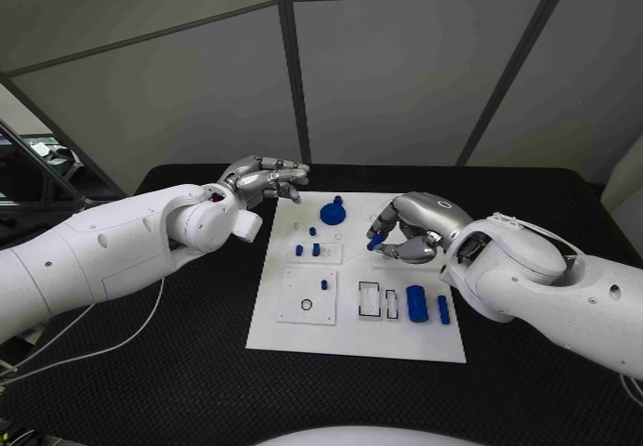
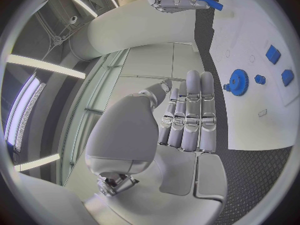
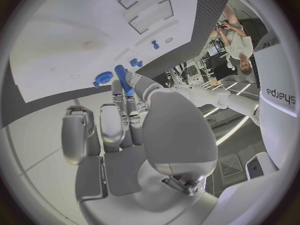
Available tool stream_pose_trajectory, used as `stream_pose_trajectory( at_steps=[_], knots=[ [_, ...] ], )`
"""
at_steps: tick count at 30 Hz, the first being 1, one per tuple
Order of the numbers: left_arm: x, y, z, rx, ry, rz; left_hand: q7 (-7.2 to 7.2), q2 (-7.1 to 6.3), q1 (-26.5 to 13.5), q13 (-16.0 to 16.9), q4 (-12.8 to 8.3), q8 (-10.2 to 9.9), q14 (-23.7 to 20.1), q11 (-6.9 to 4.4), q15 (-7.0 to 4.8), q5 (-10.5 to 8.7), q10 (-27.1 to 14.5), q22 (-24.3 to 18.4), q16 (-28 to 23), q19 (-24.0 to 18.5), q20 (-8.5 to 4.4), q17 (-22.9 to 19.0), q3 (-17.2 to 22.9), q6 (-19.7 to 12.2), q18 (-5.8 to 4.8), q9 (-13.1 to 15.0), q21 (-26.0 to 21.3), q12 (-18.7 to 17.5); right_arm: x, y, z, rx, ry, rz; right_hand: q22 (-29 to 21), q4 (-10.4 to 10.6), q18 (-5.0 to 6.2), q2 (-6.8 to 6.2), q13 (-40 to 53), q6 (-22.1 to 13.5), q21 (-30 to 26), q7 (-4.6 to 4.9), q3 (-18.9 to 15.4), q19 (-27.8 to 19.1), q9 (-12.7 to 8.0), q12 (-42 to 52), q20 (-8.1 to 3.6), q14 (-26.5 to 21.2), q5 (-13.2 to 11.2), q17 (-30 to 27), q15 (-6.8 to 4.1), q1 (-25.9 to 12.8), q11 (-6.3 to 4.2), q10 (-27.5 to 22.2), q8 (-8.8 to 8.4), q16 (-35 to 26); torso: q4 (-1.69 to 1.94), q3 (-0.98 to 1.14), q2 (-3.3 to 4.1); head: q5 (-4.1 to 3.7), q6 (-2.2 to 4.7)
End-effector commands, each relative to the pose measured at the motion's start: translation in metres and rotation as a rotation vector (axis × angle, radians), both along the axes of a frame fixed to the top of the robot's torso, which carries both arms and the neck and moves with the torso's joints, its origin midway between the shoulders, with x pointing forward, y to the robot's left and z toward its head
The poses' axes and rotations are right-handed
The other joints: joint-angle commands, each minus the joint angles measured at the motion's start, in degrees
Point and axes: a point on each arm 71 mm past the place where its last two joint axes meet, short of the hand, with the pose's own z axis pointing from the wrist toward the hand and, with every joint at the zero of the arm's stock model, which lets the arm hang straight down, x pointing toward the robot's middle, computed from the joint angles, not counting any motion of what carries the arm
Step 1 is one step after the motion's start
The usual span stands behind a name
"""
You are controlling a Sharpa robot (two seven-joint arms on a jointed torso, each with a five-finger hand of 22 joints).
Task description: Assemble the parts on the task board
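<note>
The black surface (image 1: pixel 161 390) is carrying the white task board (image 1: pixel 355 334) before grey wall panels (image 1: pixel 402 74). The right hand (image 1: pixel 409 232) is pinching a blue part (image 1: pixel 378 240); the left hand (image 1: pixel 269 177) is hovering released, grasping nothing.

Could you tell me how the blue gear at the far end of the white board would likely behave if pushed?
The blue gear looks like rigid plastic, so probably stiff and light. It lies flat on the white board, so it should slide, not roll. Its toothed rim might catch a fingertip.
</note>
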Motion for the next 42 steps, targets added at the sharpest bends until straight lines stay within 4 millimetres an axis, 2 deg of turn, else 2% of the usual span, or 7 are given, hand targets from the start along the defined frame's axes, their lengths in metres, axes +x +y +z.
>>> stream_pose_trajectory(
  at_steps=[1,4,8,15,20,23,42],
  knots=[
    [0.0,-0.002,0.001,-0.004,-0.005,-0.01,0.27,0.79,0.0,0.1,-0.3,-0.2,0.1,-0.06,0.25,-0.23,-0.5,-0.1,-0.2,0.0,0.32,-0.1,0.0,0.2,-0.74,0.1,-0.4,0.2,-0.007,0.018,0.006,0.085,0.005,0.062,7.6,-0.6,0.01,0.35,-0.1,-0.1,0.1,0.48,0.1,1.5,0.1,-0.4,-0.41,0.3,0.3,-0.1,-0.46,-0.1,0.04,-0.2,-0.39,0.2,0.02,-0.08,0.05,0.22,-0.18],
    [0.001,-0.005,0.001,-0.007,-0.005,-0.015,0.27,0.79,0.0,0.1,-0.3,-0.2,0.1,-0.06,0.25,-0.23,-0.5,-0.1,-0.2,0.0,0.32,-0.1,0.0,0.2,-0.74,0.1,-0.4,0.2,-0.012,0.036,0.006,0.1,0.014,0.113,7.5,-0.6,0.01,0.39,-0.2,-0.2,0.1,0.54,0.1,1.5,0.1,-0.6,-0.4,0.3,0.4,-0.2,-0.42,-0.1,0.12,-0.3,-0.53,0.1,0.09,-0.09,0.1,0.57,-0.31],
    [0.001,-0.008,0.001,-0.01,-0.005,-0.022,0.27,0.79,0.0,0.1,-0.3,-0.2,0.1,-0.06,0.25,-0.23,-0.5,-0.1,-0.2,0.0,0.32,-0.1,0.0,0.2,-0.74,0.1,-0.4,0.2,-0.024,0.063,-0.005,0.105,0.041,0.201,7.4,-0.7,0.04,0.46,-0.2,-0.4,0.0,0.63,0.2,1.4,0.1,-0.8,-0.37,0.3,0.4,-0.3,-0.36,-0.2,0.21,-0.5,-0.73,0.1,0.09,-0.02,0.13,1.43,-0.64],
    [0.001,-0.013,0.001,-0.014,-0.006,-0.032,0.26,0.83,0.1,0.1,-0.4,-0.2,0.1,-0.07,0.24,-0.22,-0.5,-0.1,-0.2,0.0,0.31,-0.1,0.0,0.2,-0.74,0.1,-0.4,0.2,-0.035,0.088,-0.024,0.083,0.077,0.279,7.3,-0.8,0.07,0.53,-0.3,-0.6,-0.1,0.71,0.2,1.3,0.1,-1.0,-0.34,0.3,0.4,-0.4,-0.3,-0.2,0.29,-0.6,-0.9,0.0,0.04,-0.1,0.16,2.56,-1.27],
    [0.001,-0.016,0.001,-0.016,-0.005,-0.037,0.26,0.86,0.1,0.1,-0.4,-0.2,0.1,-0.08,0.24,-0.21,-0.5,-0.1,-0.2,0.0,0.31,-0.1,0.0,0.2,-0.73,0.1,-0.4,0.2,-0.037,0.098,-0.035,0.07,0.095,0.303,7.3,-0.9,0.08,0.57,-0.3,-0.6,-0.2,0.73,0.3,1.3,0.1,-1.1,-0.33,0.3,0.4,-0.4,-0.29,-0.3,0.31,-0.6,-0.95,0.0,-0.09,0.04,0.17,3.38,-1.65],
    [0.002,-0.016,0.001,-0.017,-0.005,-0.039,0.26,0.86,0.1,0.1,-0.4,-0.2,0.1,-0.08,0.24,-0.21,-0.5,-0.1,-0.2,0.0,0.31,-0.1,0.0,0.2,-0.73,0.1,-0.4,0.2,-0.037,0.102,-0.041,0.056,0.106,0.309,7.2,-0.9,0.11,0.6,-0.3,-0.7,-0.3,0.75,0.3,1.3,0.1,-1.1,-0.32,0.2,0.4,-0.5,-0.28,-0.3,0.33,-0.7,-0.99,0.0,0.02,0.04,0.11,3.58,-1.89],
    [0.002,-0.017,0.0,-0.017,-0.003,-0.043,0.26,0.86,0.1,0.1,-0.4,-0.2,0.1,-0.08,0.24,-0.21,-0.5,-0.1,-0.2,0.0,0.31,-0.1,0.0,0.2,-0.73,0.1,-0.4,0.2,-0.036,0.109,-0.062,-0.04,0.146,0.311,7.2,-0.9,0.12,0.7,-0.4,-0.7,-0.3,0.8,0.3,1.2,0.1,-1.2,-0.29,0.2,0.4,-0.4,-0.24,-0.4,0.39,-0.7,-1.08,0.0,-0.04,0.03,0.14,4.18,-2.51]
  ],
)
